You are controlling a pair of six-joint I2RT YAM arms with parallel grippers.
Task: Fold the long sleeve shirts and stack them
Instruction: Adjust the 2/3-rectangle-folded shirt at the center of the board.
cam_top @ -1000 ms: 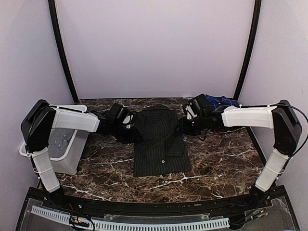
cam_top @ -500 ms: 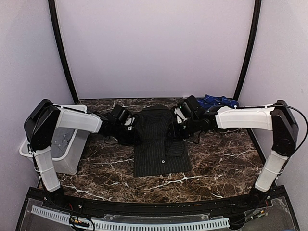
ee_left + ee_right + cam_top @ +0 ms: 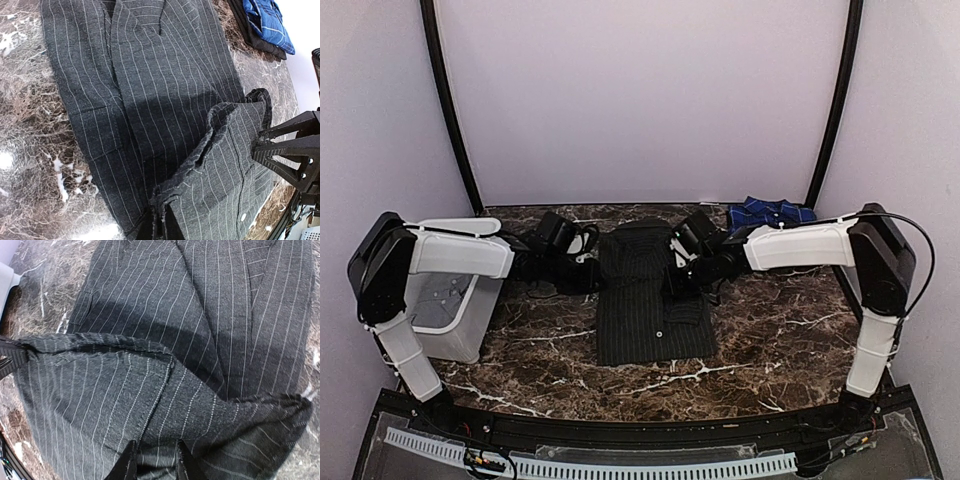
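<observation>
Black pinstriped cloth fills the middle of the overhead view. The black pinstriped shirt (image 3: 650,300) lies lengthwise on the dark marble desk (image 3: 780,340), collar toward the top of the frame and hem toward the bottom. A small folded piece with pale buttons sits on its right half. The body is mostly flat, with both arms reaching in at about mid-length from either side.

The left fingers (image 3: 584,270) meet the shirt at its left edge, just right of the white bin (image 3: 455,325) that stands at the left of the frame. They are closed tight on the cloth. In the left wrist view a doubled fold of pinstripe rises from the flat body and runs down to the bottom centre of the frame, where it is pinched.

The right fingers (image 3: 129,466) show as two dark tips at the bottom of the right wrist view. They stand narrow, with a ridge of the same fold and its seam lying between them. I cannot tell whether they already clamp the cloth. In the left wrist view the raised fold's far corner reaches the black truss of the right arm's tip at the right edge. The lifted strip hangs above the flat front, casting a dark band of shadow across it.

The blue plaid shirt (image 3: 770,213) lies folded at the upper right of the overhead view, at the back of the desk. It is well apart from the black one, and neither arm touches it.
</observation>
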